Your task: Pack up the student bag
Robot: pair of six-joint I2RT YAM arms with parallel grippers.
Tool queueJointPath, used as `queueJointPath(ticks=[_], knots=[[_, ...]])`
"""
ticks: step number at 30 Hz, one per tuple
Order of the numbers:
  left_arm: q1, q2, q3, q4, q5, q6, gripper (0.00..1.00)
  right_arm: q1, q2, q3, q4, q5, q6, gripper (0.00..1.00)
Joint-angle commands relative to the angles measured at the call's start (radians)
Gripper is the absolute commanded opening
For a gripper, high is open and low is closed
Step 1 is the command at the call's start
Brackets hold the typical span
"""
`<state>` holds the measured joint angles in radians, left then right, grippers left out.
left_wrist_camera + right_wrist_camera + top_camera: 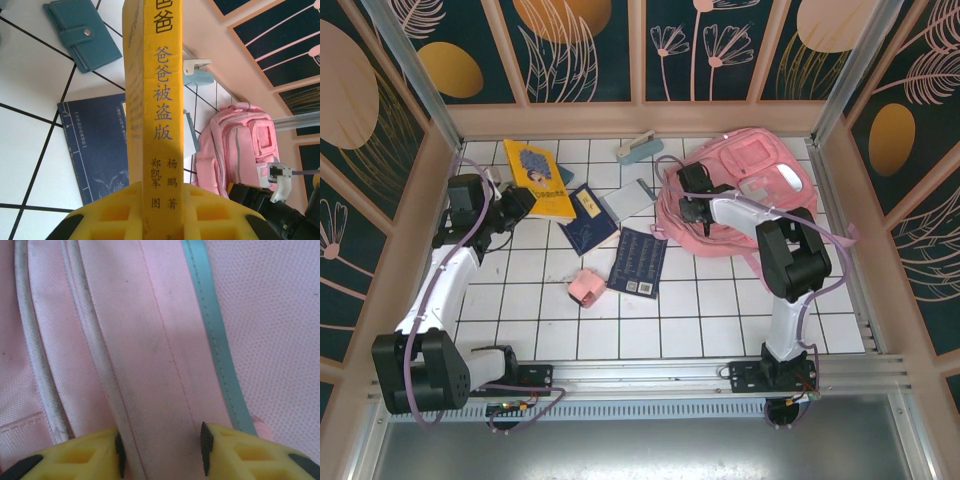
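The student bag (760, 185) lies at the far right of the table and looks big, soft and floppy, so a strap or thick seam is best to grab, where the right gripper (162, 450) sits half open over pink cloth, while the left gripper (162, 205) squeezes a yellow book (150, 100).

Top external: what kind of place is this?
Probably a lab robot test cell, not a real classroom: aluminium frame, leaf-print panel walls, white tiled table.
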<state>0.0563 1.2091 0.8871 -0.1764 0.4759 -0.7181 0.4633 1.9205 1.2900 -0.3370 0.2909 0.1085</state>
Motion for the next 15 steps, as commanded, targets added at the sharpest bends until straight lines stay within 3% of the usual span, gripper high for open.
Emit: queueJointPath(ticks=[1, 3, 4, 15], knots=[[-0.016, -0.005, 0.054, 0.100, 0.052, 0.013, 0.00, -0.017, 0.029, -0.027, -0.013, -0.004, -0.003, 0.25], [-0.028, -0.001, 0.068, 0.100, 0.052, 0.014, 0.00, -0.018, 0.027, -0.006, -0.028, -0.018, 0.004, 0.04], [-0.037, 0.004, 0.073, 0.102, 0.051, 0.015, 0.00, -0.016, 0.020, 0.008, -0.037, -0.027, 0.008, 0.00], [-0.159, 0.110, 0.079, 0.235, 0.056, -0.058, 0.00, -0.020, -0.093, 0.263, -0.158, -0.221, 0.111, 0.00]])
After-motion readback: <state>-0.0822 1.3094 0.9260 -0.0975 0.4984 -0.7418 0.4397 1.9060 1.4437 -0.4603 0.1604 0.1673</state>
